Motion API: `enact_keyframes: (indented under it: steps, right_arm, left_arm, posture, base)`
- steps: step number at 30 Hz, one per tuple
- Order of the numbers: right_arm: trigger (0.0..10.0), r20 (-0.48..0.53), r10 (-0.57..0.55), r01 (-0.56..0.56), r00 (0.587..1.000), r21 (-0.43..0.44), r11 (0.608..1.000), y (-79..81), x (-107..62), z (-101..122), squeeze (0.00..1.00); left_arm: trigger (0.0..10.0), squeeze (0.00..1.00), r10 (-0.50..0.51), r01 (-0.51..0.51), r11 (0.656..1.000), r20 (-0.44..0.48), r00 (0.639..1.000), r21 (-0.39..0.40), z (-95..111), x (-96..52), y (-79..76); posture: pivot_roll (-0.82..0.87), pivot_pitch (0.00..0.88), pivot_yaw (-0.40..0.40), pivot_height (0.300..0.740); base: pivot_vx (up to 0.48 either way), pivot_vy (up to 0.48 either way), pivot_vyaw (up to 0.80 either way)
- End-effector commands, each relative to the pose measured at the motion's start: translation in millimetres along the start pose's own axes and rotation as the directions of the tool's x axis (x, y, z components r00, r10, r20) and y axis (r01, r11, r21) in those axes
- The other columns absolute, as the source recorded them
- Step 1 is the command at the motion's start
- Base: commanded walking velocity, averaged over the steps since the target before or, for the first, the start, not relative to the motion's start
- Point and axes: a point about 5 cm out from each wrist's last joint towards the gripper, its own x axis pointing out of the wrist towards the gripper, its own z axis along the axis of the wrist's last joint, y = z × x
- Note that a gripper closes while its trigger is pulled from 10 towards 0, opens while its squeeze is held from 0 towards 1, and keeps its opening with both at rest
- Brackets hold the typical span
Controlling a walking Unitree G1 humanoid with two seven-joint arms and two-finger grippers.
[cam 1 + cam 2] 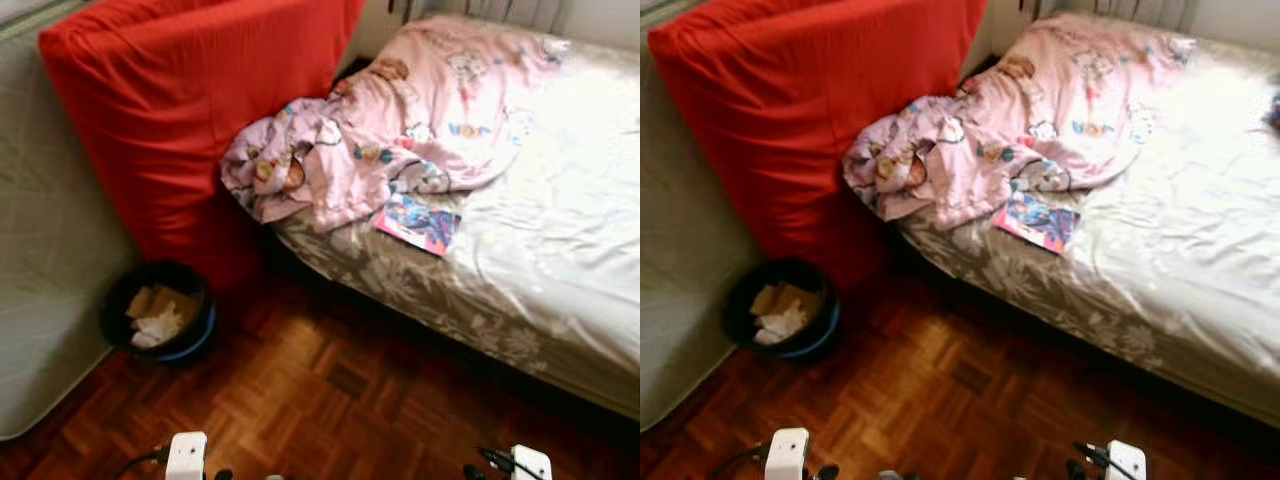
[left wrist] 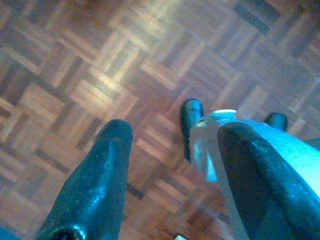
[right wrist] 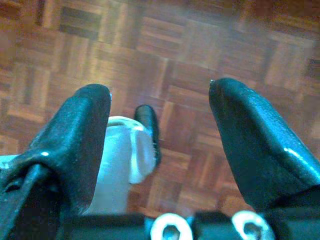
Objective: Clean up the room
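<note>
A bed stood along the right side of the room, its pale sheet bright with sunlight and its side covered in a grey flowered fabric. A crumpled pink blanket with cartoon prints lay bunched over the near end of the bed, spilling toward the corner. Just beside the blanket's lower edge, a colourful magazine lay flat on the sheet, near the edge of the bed. A large red mattress leaned upright against the foot of the bed, and a pale green one stood to the left of it. On the wooden parquet floor, between the green mattress and the red one, sat a dark round bin with crumpled paper and brown scraps inside. Both arms hung low at the bottom of the head views, well apart from the bed and the bin. The left gripper pointed down at the floor with its two black fingers spread wide and nothing between them. The right gripper likewise faced bare parquet, its fingers held wide apart and empty. A pale robot part showed beyond the fingers in each wrist view.
</note>
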Motion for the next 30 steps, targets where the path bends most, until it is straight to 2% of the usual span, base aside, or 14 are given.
enact_keyframes:
  steps: [1,10,30]
  right_arm:
    - [10.0,-0.02,-0.011,0.011,1.0,0.004,1.0,-3.1,-2.3,-5.9,0.0]
    - [10.0,-0.018,-0.009,0.009,1.0,-0.004,1.0,-3.7,-2.0,-4.3,0.0]
    - [10.0,-0.021,0.004,-0.004,1.0,-0.022,1.0,-2.9,-1.8,-3.9,0.0]
  left_arm:
    - [10.0,0.0,0.014,-0.015,1.0,-0.028,1.0,-0.021,-9.2,-3.2,5.7]
    - [10.0,0.0,0.017,-0.018,1.0,-0.031,0.999,-0.018,-10.0,-3.0,3.5]
    - [10.0,0.0,0.013,-0.014,1.0,-0.033,0.999,-0.014,-10.5,-2.9,2.8]
  posture:
    - [0.0,0.167,0.008,0.74]
    - [0.0,0.166,0.005,0.74]
    - [0.0,0.144,0.005,0.74]
  base:
    - [0.0,0.0,0.0]
    - [0.0,0.0,0.0]
    - [0.345,0.0,0.0]
